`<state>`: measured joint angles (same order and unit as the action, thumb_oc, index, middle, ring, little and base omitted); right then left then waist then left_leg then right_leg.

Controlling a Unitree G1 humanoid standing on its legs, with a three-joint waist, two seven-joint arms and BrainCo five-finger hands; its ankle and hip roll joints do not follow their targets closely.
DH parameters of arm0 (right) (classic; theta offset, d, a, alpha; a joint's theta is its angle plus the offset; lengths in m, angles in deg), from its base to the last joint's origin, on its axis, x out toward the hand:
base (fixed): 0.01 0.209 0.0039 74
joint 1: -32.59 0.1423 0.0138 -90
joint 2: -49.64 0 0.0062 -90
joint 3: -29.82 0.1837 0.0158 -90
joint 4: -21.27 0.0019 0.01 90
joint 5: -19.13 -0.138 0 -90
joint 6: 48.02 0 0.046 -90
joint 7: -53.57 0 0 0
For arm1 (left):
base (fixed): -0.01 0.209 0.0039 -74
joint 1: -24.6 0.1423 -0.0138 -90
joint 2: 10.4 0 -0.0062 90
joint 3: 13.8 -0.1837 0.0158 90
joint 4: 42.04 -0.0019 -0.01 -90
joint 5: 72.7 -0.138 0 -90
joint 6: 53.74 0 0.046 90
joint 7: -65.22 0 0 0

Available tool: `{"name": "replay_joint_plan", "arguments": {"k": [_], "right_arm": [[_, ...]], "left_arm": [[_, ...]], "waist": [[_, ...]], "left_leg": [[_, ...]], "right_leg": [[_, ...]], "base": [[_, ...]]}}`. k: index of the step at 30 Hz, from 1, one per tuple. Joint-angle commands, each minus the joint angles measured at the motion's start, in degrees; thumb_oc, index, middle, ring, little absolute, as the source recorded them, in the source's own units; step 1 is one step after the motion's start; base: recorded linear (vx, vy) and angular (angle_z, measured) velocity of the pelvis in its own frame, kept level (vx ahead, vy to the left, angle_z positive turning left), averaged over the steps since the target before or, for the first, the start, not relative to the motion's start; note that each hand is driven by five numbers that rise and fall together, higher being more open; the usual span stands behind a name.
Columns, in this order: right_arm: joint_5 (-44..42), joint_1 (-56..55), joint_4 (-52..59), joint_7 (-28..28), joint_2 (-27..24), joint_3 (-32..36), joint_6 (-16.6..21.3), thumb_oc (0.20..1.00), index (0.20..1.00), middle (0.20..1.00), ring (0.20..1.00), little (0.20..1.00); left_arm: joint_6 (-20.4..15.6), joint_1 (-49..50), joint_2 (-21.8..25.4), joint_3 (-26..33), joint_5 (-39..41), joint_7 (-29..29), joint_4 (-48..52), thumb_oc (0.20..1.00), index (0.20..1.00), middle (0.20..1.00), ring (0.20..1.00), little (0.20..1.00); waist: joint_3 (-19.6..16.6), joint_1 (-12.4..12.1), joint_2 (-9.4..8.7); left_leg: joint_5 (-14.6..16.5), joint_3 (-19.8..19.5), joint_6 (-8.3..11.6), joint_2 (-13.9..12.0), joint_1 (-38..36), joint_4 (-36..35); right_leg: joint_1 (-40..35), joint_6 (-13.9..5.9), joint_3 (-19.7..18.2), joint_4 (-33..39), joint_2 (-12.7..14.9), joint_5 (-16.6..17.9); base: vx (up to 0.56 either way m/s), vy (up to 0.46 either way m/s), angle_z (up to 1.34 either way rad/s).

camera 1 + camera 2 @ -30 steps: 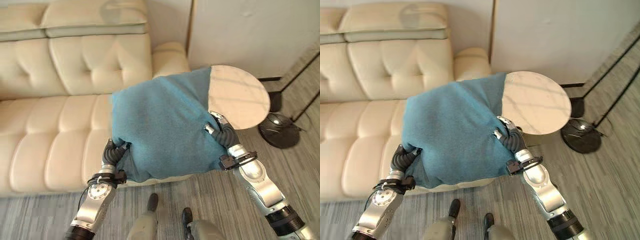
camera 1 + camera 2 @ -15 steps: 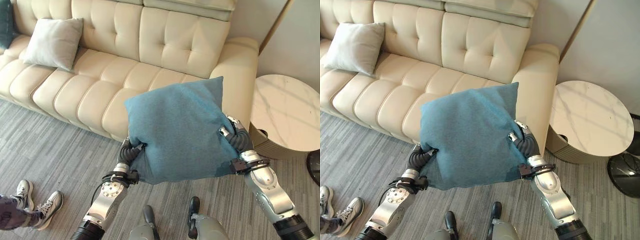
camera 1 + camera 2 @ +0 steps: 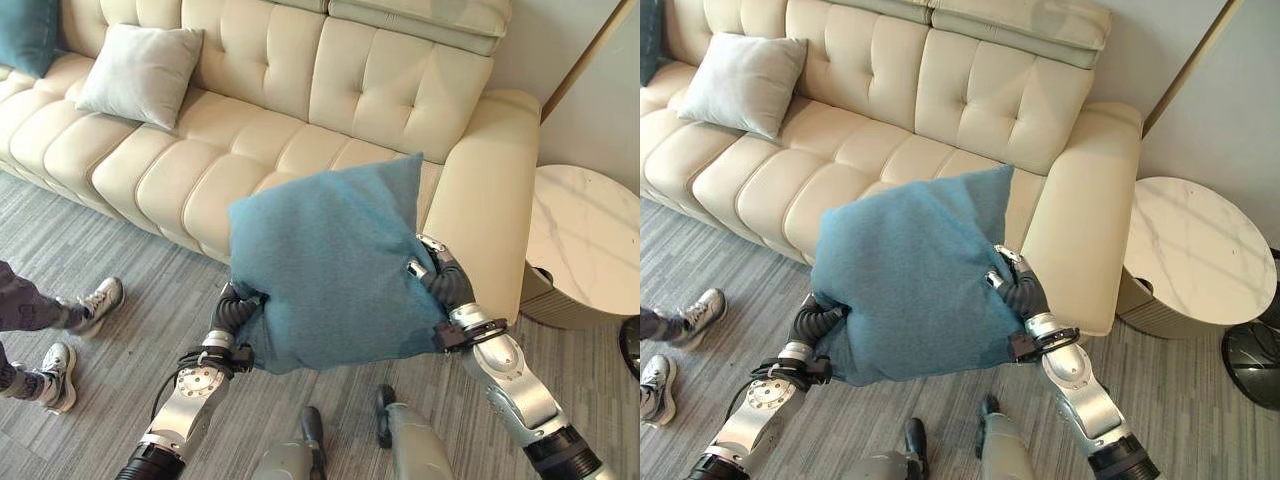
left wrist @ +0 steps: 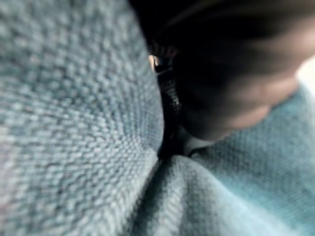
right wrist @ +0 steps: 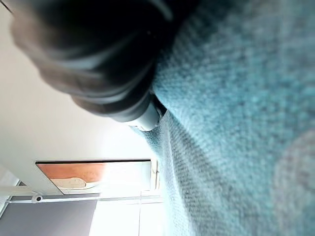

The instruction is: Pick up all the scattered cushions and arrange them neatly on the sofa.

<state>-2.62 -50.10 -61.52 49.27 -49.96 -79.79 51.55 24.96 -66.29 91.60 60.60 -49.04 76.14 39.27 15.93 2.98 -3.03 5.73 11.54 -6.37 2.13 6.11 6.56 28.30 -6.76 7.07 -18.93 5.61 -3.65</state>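
Pressing in from either side, left hand (image 3: 238,308) and right hand (image 3: 432,275), fingers sunk into fabric and hidden, so cannot tell how far curled or straight. Clamped between them, off the floor: teal cushion (image 3: 325,265), broad face up toward the head camera, one corner pointing at the backrest. Beyond and above the cushion in the head views: cream sofa (image 3: 250,130), its right-end seat bare next to the armrest (image 3: 490,190). Far left on the seat: grey cushion (image 3: 140,72), then a dark teal cushion (image 3: 25,30). Near the floor edge: a person's shoes (image 3: 95,300).
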Motion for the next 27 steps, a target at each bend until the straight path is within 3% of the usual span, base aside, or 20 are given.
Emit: {"name": "replay_joint_plan", "arguments": {"k": [1, 3, 4, 6, 7, 8, 9, 10, 11, 12, 13, 16, 17, 20, 22, 23, 27], "right_arm": [[-3.9, 4.3, 6.0, 7.0, 3.8, -7.4, 5.5, 0.2, 0.2, 0.2, 0.2, 0.2], [-4.0, 2.6, 6.2, 7.6, 3.2, -7.2, 5.2, 0.2, 0.2, 0.2, 0.2, 0.2], [-4.1, 1.5, 6.6, 7.6, 2.8, -6.7, 5.6, 0.2, 0.2, 0.2, 0.2, 0.2], [-3.8, 0.4, 6.4, 7.6, 2.1, -6.3, 5.5, 0.2, 0.2, 0.2, 0.2, 0.2], [-3.8, 0.4, 6.4, 7.6, 2.1, -6.3, 5.5, 0.2, 0.2, 0.2, 0.2, 0.2], [-3.2, -0.2, 6.4, 7.0, 1.0, -5.2, 5.9, 0.2, 0.2, 0.2, 0.2, 0.2], [-3.4, -0.4, 6.8, 7.1, 0.5, -4.9, 5.9, 0.2, 0.2, 0.2, 0.2, 0.2], [-3.4, -0.4, 6.8, 7.1, 0.5, -4.9, 5.9, 0.2, 0.2, 0.2, 0.2, 0.2], [-3.4, -0.6, 6.7, 6.7, -0.5, -4.0, 6.0, 0.2, 0.2, 0.2, 0.2, 0.2], [-3.3, -1.0, 6.6, 6.4, -1.1, -3.5, 6.0, 0.2, 0.2, 0.2, 0.2, 0.2], [-3.3, -1.0, 6.7, 6.4, -1.1, -3.5, 6.0, 0.2, 0.2, 0.2, 0.2, 0.2], [-2.6, -1.0, 6.8, 6.1, -1.6, -2.6, 6.0, 0.2, 0.2, 0.2, 0.2, 0.2], [-2.5, -1.1, 6.7, 6.1, -1.4, -2.5, 6.0, 0.2, 0.2, 0.2, 0.2, 0.2], [-1.3, -2.3, 5.3, 5.0, -0.4, -0.9, 6.2, 0.2, 0.2, 0.2, 0.2, 0.2], [-1.3, -2.3, 5.3, 5.0, -0.4, -0.8, 6.2, 0.2, 0.2, 0.2, 0.2, 0.2], [-0.6, -2.6, 5.6, 5.1, 0.1, -0.7, 5.7, 0.2, 0.2, 0.2, 0.2, 0.2], [0.2, 0.1, 3.9, 5.2, 2.0, -2.3, 5.1, 0.2, 0.2, 0.2, 0.2, 0.2]], "left_arm": [[-6.3, -6.7, -4.3, -5.4, -1.4, -5.3, 10.4, 0.2, 0.2, 0.2, 0.2, 0.2], [-6.1, -5.6, -4.3, -5.3, -1.5, -6.1, 10.8, 0.2, 0.2, 0.2, 0.2, 0.2], [-6.0, -4.8, -4.4, -5.4, -1.6, -6.5, 11.1, 0.2, 0.2, 0.2, 0.2, 0.2], [-5.7, -4.3, -5.3, -6.1, -1.4, -7.0, 10.9, 0.2, 0.2, 0.2, 0.2, 0.2], [-5.7, -4.3, -5.3, -6.1, -1.4, -7.0, 10.9, 0.2, 0.2, 0.2, 0.2, 0.2], [-5.7, -4.7, -5.7, -6.8, -0.9, -7.5, 10.6, 0.2, 0.2, 0.2, 0.2, 0.2], [-5.5, -4.9, -5.8, -7.0, -0.9, -7.6, 10.3, 0.2, 0.2, 0.2, 0.2, 0.2], [-5.5, -4.9, -5.8, -7.0, -0.9, -7.6, 10.3, 0.2, 0.2, 0.2, 0.2, 0.2], [-5.6, -5.3, -5.9, -6.7, -0.8, -7.2, 9.8, 0.2, 0.2, 0.2, 0.2, 0.2], [-5.3, -5.8, -6.5, -6.7, -0.7, -7.0, 9.2, 0.2, 0.2, 0.2, 0.2, 0.2], [-5.3, -5.8, -6.4, -6.7, -0.7, -7.0, 9.1, 0.2, 0.2, 0.2, 0.2, 0.2], [-5.2, -5.7, -6.1, -6.3, -1.4, -6.9, 9.4, 0.2, 0.2, 0.2, 0.2, 0.2], [-5.3, -5.6, -6.0, -6.3, -1.4, -7.0, 9.6, 0.2, 0.2, 0.2, 0.2, 0.2], [-5.4, -5.7, -6.4, -6.4, -1.3, -6.0, 9.7, 0.2, 0.2, 0.2, 0.2, 0.2], [-5.4, -5.7, -6.4, -6.5, -1.3, -6.0, 9.7, 0.2, 0.2, 0.2, 0.2, 0.2], [-5.2, -5.5, -6.4, -6.7, -1.1, -6.5, 9.9, 0.2, 0.2, 0.2, 0.2, 0.2], [-5.4, -5.9, -5.4, -6.1, -1.6, -6.1, 9.9, 0.2, 0.2, 0.2, 0.2, 0.2]], "waist": [[-2.2, 1.7, 0.89], [-2.9, 1.9, 0.87], [-3.4, 2.0, 0.85], [-4.2, 2.7, 1.74], [-4.2, 2.7, 1.74], [-4.8, 3.6, 1.91], [-4.9, 4.0, 2.12], [-4.9, 4.0, 2.14], [-5.2, 4.1, 1.7], [-5.5, 4.2, 1.05], [-5.6, 4.2, 0.84], [-6.3, 3.6, -0.58], [-6.4, 3.3, -0.77], [-6.2, 2.2, -0.58], [-6.1, 2.0, -0.61], [-6.5, 2.5, 0.1], [-6.4, 2.1, 0.08]], "left_leg": [[5.5, -5.2, 5.02, 4.4, -6.6, 0.4], [6.5, -5.3, 5.3, 4.9, -7.7, 0.8], [7.5, -5.4, 5.45, 5.2, -8.5, 1.6], [5.9, -6.2, 7.36, 4.7, -8.5, 4.4], [5.9, -6.2, 7.36, 4.7, -8.5, 4.5], [3.3, -3.5, 10.31, 2.3, -7.4, 10.1], [1.3, -2.6, 11.72, 1.2, -6.3, 14.0], [1.3, -2.6, 11.72, 1.2, -6.2, 14.0], [-1.5, -1.8, 13.45, -0.3, -3.8, 20.6], [0.6, -0.4, 12.02, -2.4, -1.8, 20.2], [0.2, -0.4, 11.92, -2.2, -1.7, 19.9], [4.5, -2.0, 9.84, -4.0, 0.6, 12.3], [4.1, -3.1, 9.81, -4.5, 1.2, 10.1], [-1.5, -9.4, 11.09, -6.2, 3.4, 2.7], [-1.6, -9.2, 11.08, -6.3, 3.1, 2.5], [-1.0, -8.7, 10.45, -5.5, 1.4, 1.3], [0.2, -6.2, 8.33, -3.4, 0.4, 1.8]], "right_leg": [[-6.9, -1.0, 8.1, 8.7, -0.6, 4.7], [-8.2, -0.62, 11.7, 10.7, -0.5, 4.4], [-9.7, 0.05, 11.7, 11.4, -0.4, 4.2], [-11.1, 1.27, 9.4, 11.6, -1.4, 4.6], [-11.1, 1.27, 9.4, 11.6, -1.4, 4.6], [-13.9, 2.05, 10.8, 13.3, -1.1, 5.0], [-14.9, 2.64, 10.3, 13.9, -1.8, 4.8], [-14.9, 2.64, 10.3, 13.9, -1.9, 4.8], [-17.2, 3.54, 8.8, 15.4, -2.8, 3.9], [-18.6, 3.56, 7.0, 16.1, -2.9, 3.0], [-18.4, 3.52, 7.0, 16.2, -2.6, 3.1], [-19.9, 2.08, 2.9, 17.1, -1.7, 2.7], [-20.2, 1.89, 2.1, 17.1, -1.6, 2.5], [-21.8, 1.55, -1.9, 15.2, -1.6, 1.4], [-21.8, 1.55, -2.0, 15.1, -1.6, 1.3], [-22.1, 1.06, -3.5, 14.1, -1.3, 1.2], [-20.5, -0.37, -7.2, 12.0, 0.0, 2.2]], "base": [[0.34, -0.005, 0.51], [0.34, -0.028, 0.32], [0.36, -0.032, 0.18], [0.26, -0.015, 0.21], [0.26, -0.054, 0.58], [0.26, -0.064, 0.59], [0.26, -0.064, 0.61], [0.22, -0.045, 0.14], [0.26, 0.007, -0.08], [0.25, 0.008, -0.32], [0.17, 0.093, -0.51], [0.16, 0.132, -0.73], [0.19, 0.152, -1.09], [0.22, 0.204, -1.34], [0.14, 0.205, -0.91], [0.16, 0.314, -0.54], [0.11, 0.314, -0.53]]}}
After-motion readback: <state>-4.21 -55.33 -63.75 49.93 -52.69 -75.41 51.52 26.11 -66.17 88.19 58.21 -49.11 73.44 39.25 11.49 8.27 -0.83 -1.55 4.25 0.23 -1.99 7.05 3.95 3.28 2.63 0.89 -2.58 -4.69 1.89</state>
